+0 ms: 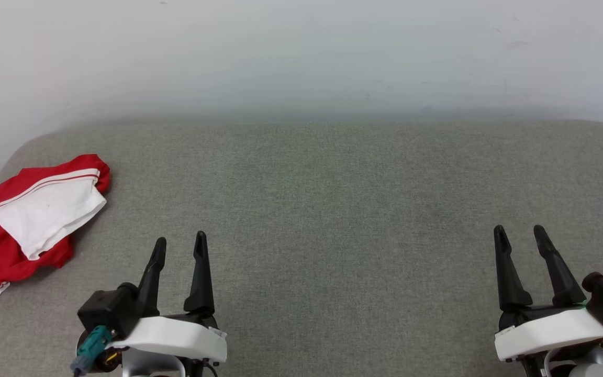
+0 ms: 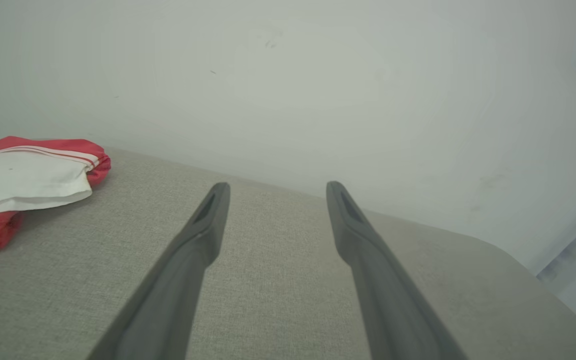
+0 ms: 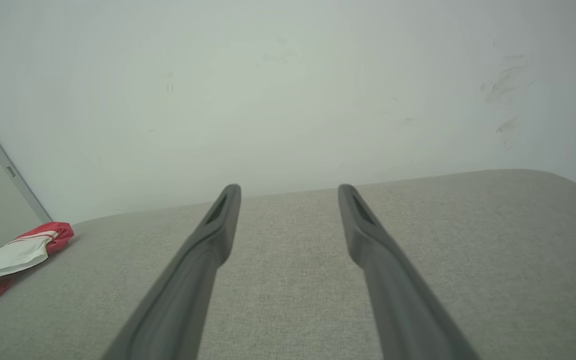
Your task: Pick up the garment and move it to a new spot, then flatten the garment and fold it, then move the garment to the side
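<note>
Garment [image 1: 34, 220] bunched on grey padded surface [image 1: 333, 209], near and left of left claw [image 1: 181, 236], well apart from right claw [image 1: 518, 228]. Both claws spread, empty. Likely step: pick-up. Left claw should pinch thick red bulk, not loose sleeve.

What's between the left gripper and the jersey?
Just bare grey cushion between the left gripper and the jersey, as the head view shows.
</note>
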You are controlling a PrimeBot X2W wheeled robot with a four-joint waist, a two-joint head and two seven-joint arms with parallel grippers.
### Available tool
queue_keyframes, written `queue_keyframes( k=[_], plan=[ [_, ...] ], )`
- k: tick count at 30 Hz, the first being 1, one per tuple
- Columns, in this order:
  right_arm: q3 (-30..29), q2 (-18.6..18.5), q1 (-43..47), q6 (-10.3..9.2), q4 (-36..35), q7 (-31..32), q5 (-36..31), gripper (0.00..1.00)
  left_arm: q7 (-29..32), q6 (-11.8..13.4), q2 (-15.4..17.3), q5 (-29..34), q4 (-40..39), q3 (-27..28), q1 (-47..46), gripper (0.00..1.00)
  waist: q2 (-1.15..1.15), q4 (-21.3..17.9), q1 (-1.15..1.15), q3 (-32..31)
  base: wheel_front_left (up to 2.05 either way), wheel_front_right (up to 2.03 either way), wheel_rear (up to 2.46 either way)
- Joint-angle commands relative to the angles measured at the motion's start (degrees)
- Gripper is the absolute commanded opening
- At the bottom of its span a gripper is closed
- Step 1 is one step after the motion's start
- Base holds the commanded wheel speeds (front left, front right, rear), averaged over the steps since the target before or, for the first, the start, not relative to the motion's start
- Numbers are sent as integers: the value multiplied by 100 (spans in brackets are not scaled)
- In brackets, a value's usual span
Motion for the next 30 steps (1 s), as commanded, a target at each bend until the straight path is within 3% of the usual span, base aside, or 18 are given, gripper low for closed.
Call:
queue_keyframes(
  k=[1, 21, 30],
  plan=[
    [-2, 2, 8, -1, -15, -52, -133, 100, -49, 59, 11, 143, -22, -34, 26, 100, 0, 0, 0, 4, 0, 0, 0],
    [17, 3, 57, -1, 47, -312, -1339, 100, -302, 442, 234, 1230, 401, -652, -47, 100, 0, 9, 0, 69, 0, 0, 0],
    [4, 4, 95, -2, -7, -406, -1688, 100, -404, 479, 232, 1511, 395, -729, 11, 100, 0, 4, 0, 63, 0, 0, 0]
  ],
)
